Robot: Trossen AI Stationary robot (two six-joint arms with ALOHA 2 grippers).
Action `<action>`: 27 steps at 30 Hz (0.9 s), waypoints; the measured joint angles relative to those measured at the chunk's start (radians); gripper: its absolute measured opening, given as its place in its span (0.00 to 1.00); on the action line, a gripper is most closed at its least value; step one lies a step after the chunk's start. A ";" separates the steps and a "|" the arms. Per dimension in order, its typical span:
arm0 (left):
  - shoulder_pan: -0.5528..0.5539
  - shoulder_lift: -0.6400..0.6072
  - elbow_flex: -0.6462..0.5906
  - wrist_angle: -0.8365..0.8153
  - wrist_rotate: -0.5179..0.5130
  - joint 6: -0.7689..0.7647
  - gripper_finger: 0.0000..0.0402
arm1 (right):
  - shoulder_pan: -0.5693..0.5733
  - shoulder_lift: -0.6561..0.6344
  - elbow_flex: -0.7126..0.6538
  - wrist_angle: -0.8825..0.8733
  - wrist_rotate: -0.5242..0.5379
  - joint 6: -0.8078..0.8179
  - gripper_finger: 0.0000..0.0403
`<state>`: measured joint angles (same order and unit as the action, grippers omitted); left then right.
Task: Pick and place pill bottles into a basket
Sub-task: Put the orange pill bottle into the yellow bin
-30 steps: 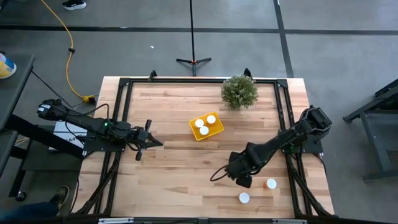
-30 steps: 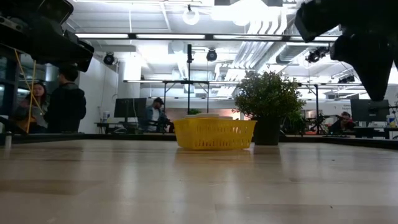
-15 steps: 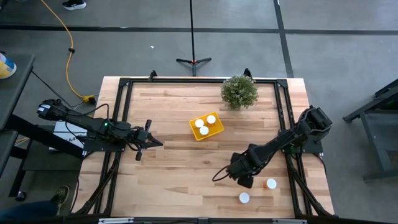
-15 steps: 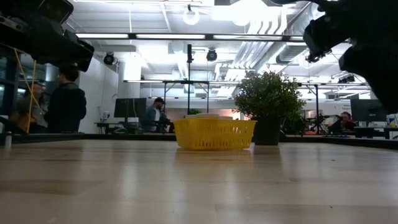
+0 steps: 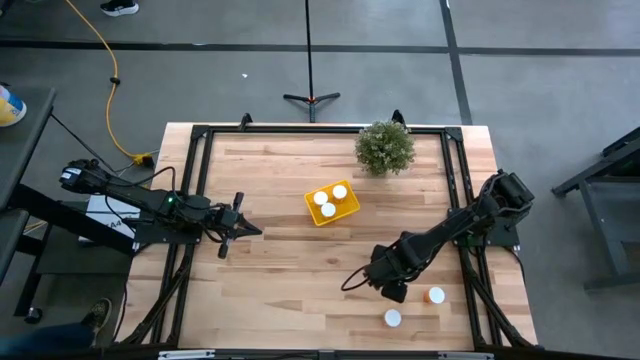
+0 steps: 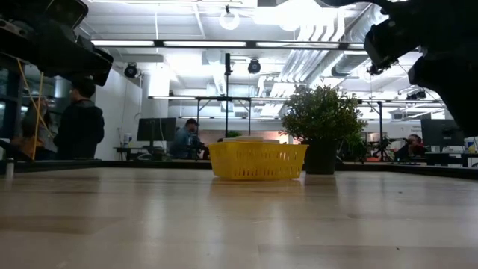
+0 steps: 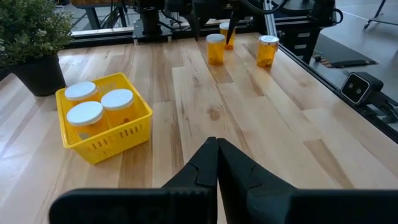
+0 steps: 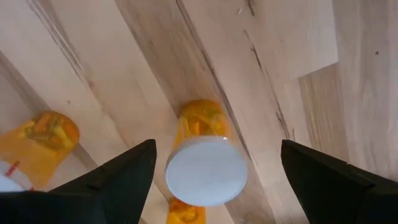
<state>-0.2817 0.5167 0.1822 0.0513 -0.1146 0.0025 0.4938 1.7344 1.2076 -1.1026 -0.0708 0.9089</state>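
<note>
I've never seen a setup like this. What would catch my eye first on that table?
Probably the bright yellow basket near the table's middle, already holding three white-capped pill bottles, with a bushy plant behind it. Then the right gripper, open directly over another bottle near the front right, two more bottles standing close by.

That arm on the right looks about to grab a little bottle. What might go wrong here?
The right tool hangs open over an upright pill bottle. The other bottles stand close by, so a finger coming down could tip one over. The cap looks off centre between the fingers, so the grip might be skewed. The basket already holds three bottles, leaving little room.
</note>
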 joint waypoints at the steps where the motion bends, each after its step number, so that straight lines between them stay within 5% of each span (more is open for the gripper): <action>1: 0.000 0.000 0.000 0.000 0.000 0.000 0.12 | 0.000 0.000 0.000 -0.002 0.005 0.002 0.83; 27: 0.000 0.000 0.000 -0.001 0.000 -0.008 0.12 | 0.064 -0.001 -0.097 0.086 0.060 -0.018 0.83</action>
<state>-0.2819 0.5163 0.1822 0.0507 -0.1146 -0.0051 0.5575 1.7336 1.1106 -1.0161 -0.0107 0.8904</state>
